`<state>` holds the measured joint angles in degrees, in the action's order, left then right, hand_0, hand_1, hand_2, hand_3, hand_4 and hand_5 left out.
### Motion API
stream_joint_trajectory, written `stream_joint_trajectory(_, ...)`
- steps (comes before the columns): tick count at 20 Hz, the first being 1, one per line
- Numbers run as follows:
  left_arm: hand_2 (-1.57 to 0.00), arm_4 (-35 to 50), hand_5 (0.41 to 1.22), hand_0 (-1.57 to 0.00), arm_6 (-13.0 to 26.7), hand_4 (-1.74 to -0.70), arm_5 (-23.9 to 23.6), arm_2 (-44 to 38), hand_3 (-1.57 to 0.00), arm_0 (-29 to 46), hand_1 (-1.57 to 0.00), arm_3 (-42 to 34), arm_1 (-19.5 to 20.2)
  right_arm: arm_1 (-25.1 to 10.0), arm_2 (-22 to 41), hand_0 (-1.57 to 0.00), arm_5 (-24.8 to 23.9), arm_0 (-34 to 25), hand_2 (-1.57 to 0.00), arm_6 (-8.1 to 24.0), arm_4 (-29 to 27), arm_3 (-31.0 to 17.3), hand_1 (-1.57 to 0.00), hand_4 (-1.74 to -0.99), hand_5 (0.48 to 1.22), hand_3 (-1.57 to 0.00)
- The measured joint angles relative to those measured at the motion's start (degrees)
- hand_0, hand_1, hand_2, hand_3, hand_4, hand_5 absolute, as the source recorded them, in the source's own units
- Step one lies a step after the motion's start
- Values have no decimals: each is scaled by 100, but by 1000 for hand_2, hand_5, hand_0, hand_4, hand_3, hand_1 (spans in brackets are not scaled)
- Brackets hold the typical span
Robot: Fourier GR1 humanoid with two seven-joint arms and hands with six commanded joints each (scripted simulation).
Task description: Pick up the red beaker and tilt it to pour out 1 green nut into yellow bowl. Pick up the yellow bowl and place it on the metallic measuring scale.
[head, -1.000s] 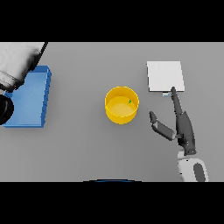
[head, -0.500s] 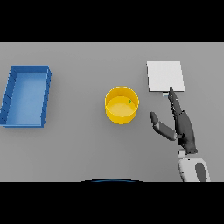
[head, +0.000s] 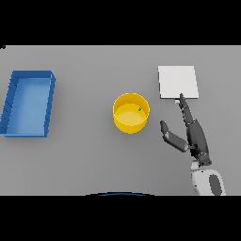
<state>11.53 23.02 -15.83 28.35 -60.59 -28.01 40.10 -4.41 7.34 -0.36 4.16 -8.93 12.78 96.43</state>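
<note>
Now the right hand (head: 195, 136) rests open, fingers straight, thumb out toward the yellow bowl (head: 131, 113) at its left (green nut (head: 140, 109) inside). Metallic scale (head: 177, 81) lies just ahead. Approach bowl sideways, grip rim w/ thumb, lift level.

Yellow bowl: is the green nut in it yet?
Yes. A small green nut lies inside the yellow bowl, near its right wall. The bowl stands upright on the table, not on the scale.
</note>
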Motion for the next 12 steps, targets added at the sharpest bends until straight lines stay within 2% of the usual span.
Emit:
stream_joint_trajectory(4,-1571,497,1221,-1571,609,-1741,-746,93,-1389,1154,-1571,-1568,323,-9,-13,1,-33,-44,1,-75,42,-104,1,-1202,699,1)
stream_joint_trajectory(5,-1571,619,1221,-1571,629,-1741,-869,100,-1396,1385,-1571,-1871,379,-2,-1,1,-38,-39,1,-84,58,-114,1,-1201,696,1)
stream_joint_trajectory(7,-1571,767,1221,-1571,939,-1741,-1218,225,-1387,1784,-1571,-2439,457,26,15,1,-24,36,1,-209,24,-58,1,-1195,690,1)
stream_joint_trajectory(8,-1571,830,1221,-1571,939,-1741,-1317,279,-1383,1942,-1571,-2570,459,-16,-55,1,-30,15,1,-156,-27,-73,1,-1186,687,1)
stream_joint_trajectory(12,-1571,1188,955,-1571,1183,-1735,-1495,548,-1366,2317,-1571,-3147,587,-2,-77,1,-22,-44,1,15,-67,-113,1,-1168,679,1)
